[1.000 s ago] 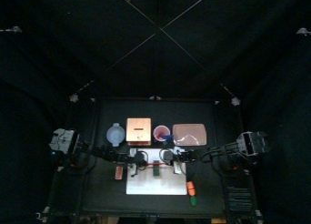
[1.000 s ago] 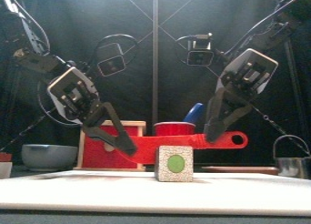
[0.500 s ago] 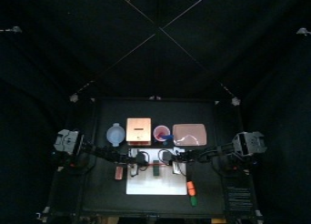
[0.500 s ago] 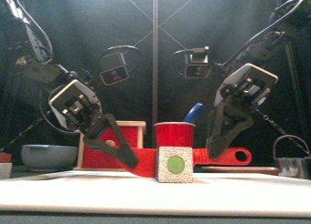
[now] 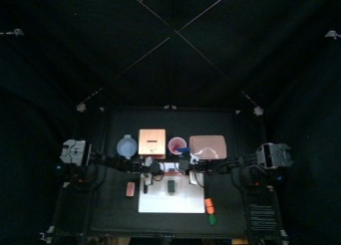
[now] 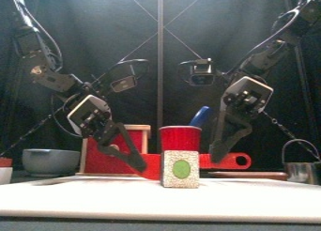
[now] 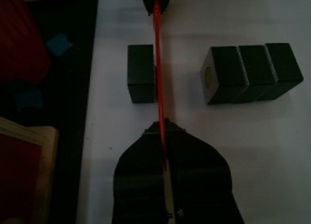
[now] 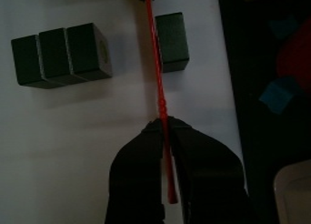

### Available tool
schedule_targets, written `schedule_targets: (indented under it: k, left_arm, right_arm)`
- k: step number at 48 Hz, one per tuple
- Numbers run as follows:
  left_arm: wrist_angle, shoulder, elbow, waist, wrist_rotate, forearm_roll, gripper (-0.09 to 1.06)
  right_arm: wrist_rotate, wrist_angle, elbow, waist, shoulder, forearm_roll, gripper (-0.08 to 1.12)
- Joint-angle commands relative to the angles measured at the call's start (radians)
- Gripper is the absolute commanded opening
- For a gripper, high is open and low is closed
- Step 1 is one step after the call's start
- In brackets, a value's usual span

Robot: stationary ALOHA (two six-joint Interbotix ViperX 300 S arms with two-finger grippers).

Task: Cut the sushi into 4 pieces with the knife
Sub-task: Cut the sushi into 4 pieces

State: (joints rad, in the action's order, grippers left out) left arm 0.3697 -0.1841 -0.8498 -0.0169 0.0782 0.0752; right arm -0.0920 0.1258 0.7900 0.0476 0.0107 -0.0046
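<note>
A black back curtain (image 5: 170,50) fills the space behind the small black desk (image 5: 114,214), its vertical folds catching pale light from above in the front view, while the desk stays dark toward its edges and is brightest near its middle.

The red knife (image 7: 159,77) looks like smooth, glossy plastic. The sushi blocks (image 7: 249,73) are matt. The white cutting board (image 7: 274,164) is smooth.
</note>
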Motion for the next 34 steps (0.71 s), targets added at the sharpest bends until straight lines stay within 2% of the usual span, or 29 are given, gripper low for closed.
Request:
schedule_targets:
  k: [1, 8, 17, 27, 34]
  left_arm:
    - [-0.023, 0.034, 0.014, -0.009, 0.005, 0.000, 0.20]
    - [-0.043, 0.109, 0.011, 0.003, 0.005, 0.000, 0.20]
    - [-0.069, 0.175, 0.009, 0.074, 0.003, 0.003, 0.20]
    - [-0.071, 0.172, 0.014, 0.129, 0.002, 0.037, 0.20]
    - [-0.071, 0.158, 0.014, 0.149, 0.002, 0.064, 0.20]
  right_arm:
    - [-0.002, -0.003, -0.021, 0.000, 0.054, 0.003, 0.07]
    - [-0.003, 0.003, -0.023, -0.028, 0.110, 0.017, 0.07]
    - [-0.003, 0.003, -0.023, -0.081, 0.155, 0.037, 0.07]
    - [-0.003, 0.002, -0.011, -0.117, 0.155, 0.048, 0.07]
    - [-0.003, 0.000, -0.006, -0.123, 0.155, 0.055, 0.07]
